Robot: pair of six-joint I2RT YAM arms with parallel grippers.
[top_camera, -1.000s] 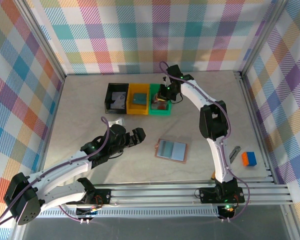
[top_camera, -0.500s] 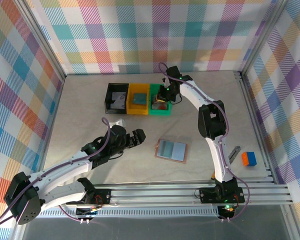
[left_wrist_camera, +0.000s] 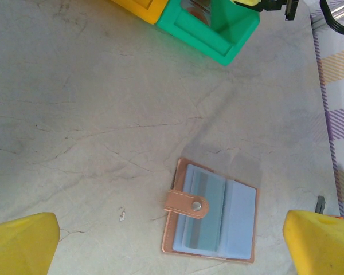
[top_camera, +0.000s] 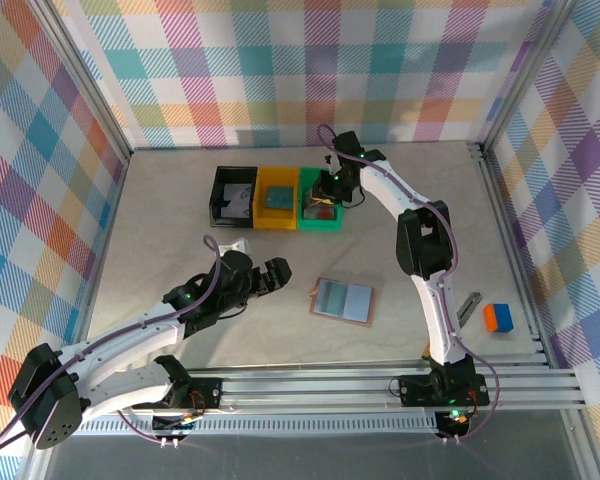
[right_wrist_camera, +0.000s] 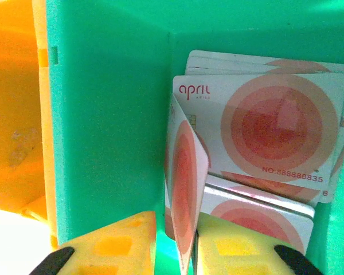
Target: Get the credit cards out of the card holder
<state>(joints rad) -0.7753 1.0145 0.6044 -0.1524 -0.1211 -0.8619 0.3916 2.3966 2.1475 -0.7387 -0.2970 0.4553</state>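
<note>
The reddish-brown card holder (top_camera: 343,300) lies open on the table, its strap folded over a teal-blue credit card (left_wrist_camera: 209,209) in the grey-blue pockets (left_wrist_camera: 241,212). My left gripper (top_camera: 280,272) hovers open to its left, both yellow fingers wide apart (left_wrist_camera: 172,243). My right gripper (top_camera: 325,195) reaches down into the green bin (right_wrist_camera: 103,114). A pale credit card with red-orange rings (right_wrist_camera: 186,189) stands on edge between its jaws (right_wrist_camera: 175,240), leaning on the right pad, with a gap on the left. More such cards (right_wrist_camera: 275,120) lie flat in the bin.
A yellow bin (top_camera: 277,200) and a black bin (top_camera: 235,195) stand left of the green one, each with something inside. An orange and blue block (top_camera: 497,317) and a grey tool (top_camera: 470,305) lie at the right. Bare table surrounds the card holder.
The right jaws have parted slightly around the card inside the green bin. The left arm and the card holder have not moved.
</note>
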